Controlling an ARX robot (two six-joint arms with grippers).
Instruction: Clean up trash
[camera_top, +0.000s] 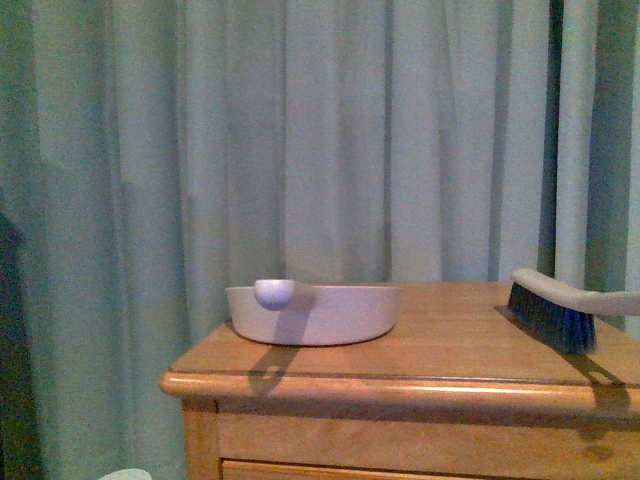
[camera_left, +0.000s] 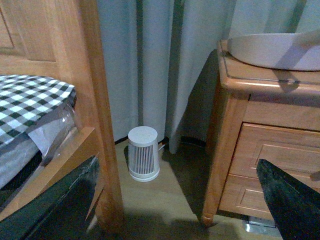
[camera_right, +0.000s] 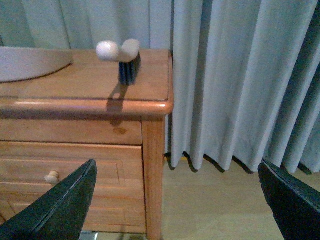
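The trash is out of view in every frame. A beige dustpan (camera_top: 315, 312) with a knobbed handle rests on the wooden nightstand (camera_top: 440, 385), and a dark-bristled brush (camera_top: 555, 308) lies to its right. Neither arm shows in the front view. My left gripper (camera_left: 175, 200) hangs open low over the floor, between the bed post and the nightstand, with nothing between its fingers (camera_left: 55, 205). Further right, my right gripper (camera_right: 175, 205) is open too, level with the nightstand's drawers, holding nothing. The brush (camera_right: 126, 59) and the dustpan (camera_right: 30, 62) show above it on the nightstand top.
A small white ribbed canister (camera_left: 144, 152) stands on the floor by the curtain (camera_left: 150, 65), between the wooden bed post (camera_left: 97, 115) and the nightstand (camera_left: 250, 140). A checked pillow (camera_left: 30, 100) lies on the bed. Bare wood floor (camera_right: 215, 200) runs right of the nightstand.
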